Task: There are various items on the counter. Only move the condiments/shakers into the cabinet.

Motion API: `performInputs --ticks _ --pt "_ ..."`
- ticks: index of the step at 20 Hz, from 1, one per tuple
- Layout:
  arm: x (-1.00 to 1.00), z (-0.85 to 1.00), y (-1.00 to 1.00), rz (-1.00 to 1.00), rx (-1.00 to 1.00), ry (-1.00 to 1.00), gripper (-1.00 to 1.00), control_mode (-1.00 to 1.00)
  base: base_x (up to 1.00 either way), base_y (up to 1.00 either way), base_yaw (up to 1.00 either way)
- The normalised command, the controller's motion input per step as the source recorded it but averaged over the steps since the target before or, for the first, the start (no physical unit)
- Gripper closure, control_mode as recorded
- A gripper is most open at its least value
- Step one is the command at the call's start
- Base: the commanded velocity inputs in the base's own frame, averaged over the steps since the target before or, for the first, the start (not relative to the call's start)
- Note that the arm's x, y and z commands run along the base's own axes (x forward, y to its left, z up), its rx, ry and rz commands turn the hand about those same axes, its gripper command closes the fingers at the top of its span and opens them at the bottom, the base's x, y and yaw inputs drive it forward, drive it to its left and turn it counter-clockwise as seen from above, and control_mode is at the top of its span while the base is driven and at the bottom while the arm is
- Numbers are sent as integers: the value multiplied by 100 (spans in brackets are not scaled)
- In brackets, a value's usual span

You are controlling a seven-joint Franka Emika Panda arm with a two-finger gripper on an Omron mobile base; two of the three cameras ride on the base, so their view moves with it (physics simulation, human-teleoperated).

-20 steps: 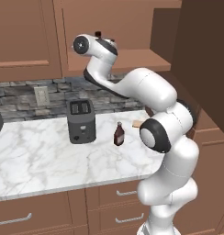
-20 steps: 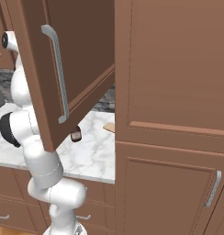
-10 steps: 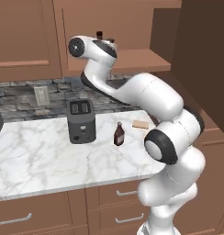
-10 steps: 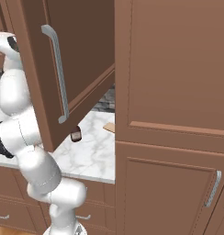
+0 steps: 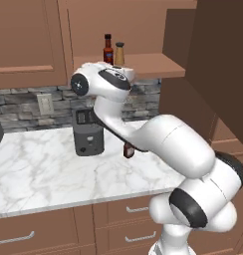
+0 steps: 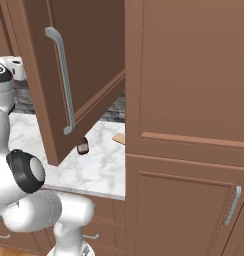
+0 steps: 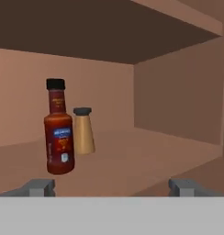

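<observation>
Up on the cabinet shelf [image 7: 146,160], 2 of the 3 condiments stand upright: the red-labelled bottle [image 7: 58,127] and, just beside and slightly behind it, the tan shaker [image 7: 83,131]. From the left base view they sit side by side above the arm's wrist, bottle [image 5: 108,49] left of shaker [image 5: 119,53]. The claw [image 7: 112,186] is spread wide with nothing between its tips, pointing into the cabinet, the bottle just ahead of its left tip. The last piece, the reddish-brown bottle [image 5: 128,149], stands upright on the counter [image 5: 54,169], right of the toaster [image 5: 88,131] and well below and behind the claw. I'd judge the next move must back out of the cabinet and swing down to it.
</observation>
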Motion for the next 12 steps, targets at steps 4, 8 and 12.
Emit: performInputs --ticks 4,8,12 --pt "-100 -54 -29 -20 0 -4 -100 -100 0 0 0" --pt "-100 -60 -38 -23 0 -1 -100 -100 0 0 0" --pt "-100 -72 -51 -27 1 0 -100 -100 0 0 0"
